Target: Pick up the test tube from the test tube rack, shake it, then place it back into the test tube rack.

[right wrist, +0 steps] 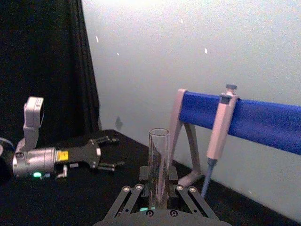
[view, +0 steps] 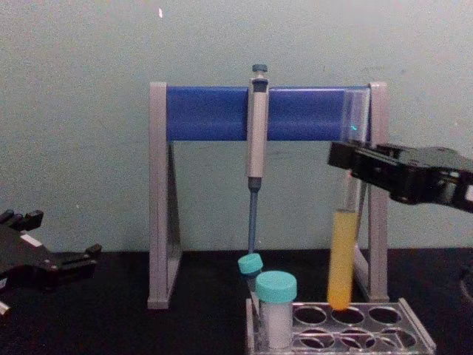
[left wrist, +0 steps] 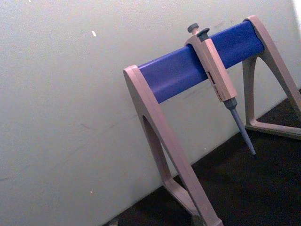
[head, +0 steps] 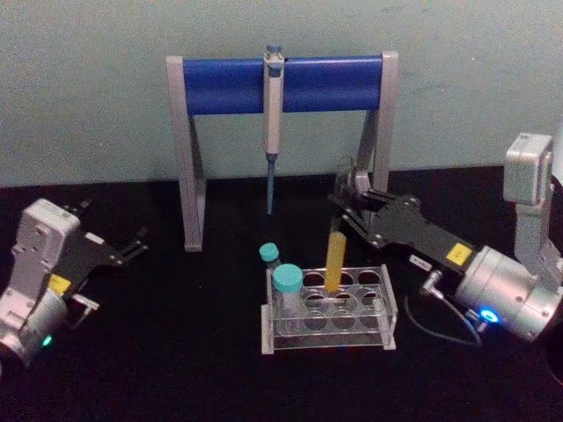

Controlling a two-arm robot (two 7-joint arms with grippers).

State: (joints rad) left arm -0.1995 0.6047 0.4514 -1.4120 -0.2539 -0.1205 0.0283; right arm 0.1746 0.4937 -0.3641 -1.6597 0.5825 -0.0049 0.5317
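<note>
On the left of the table, the left gripper is parked, jaws spread and empty. Over the back row of the rack the test tube is held nearly upright, its bottom at a hole's mouth, clamped high up by the right gripper. The glass is judged light, slick and brittle, best gripped near its top.

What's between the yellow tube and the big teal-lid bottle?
Only empty test tube rack holes separate the test tube and the vial, in the chest view.
</note>
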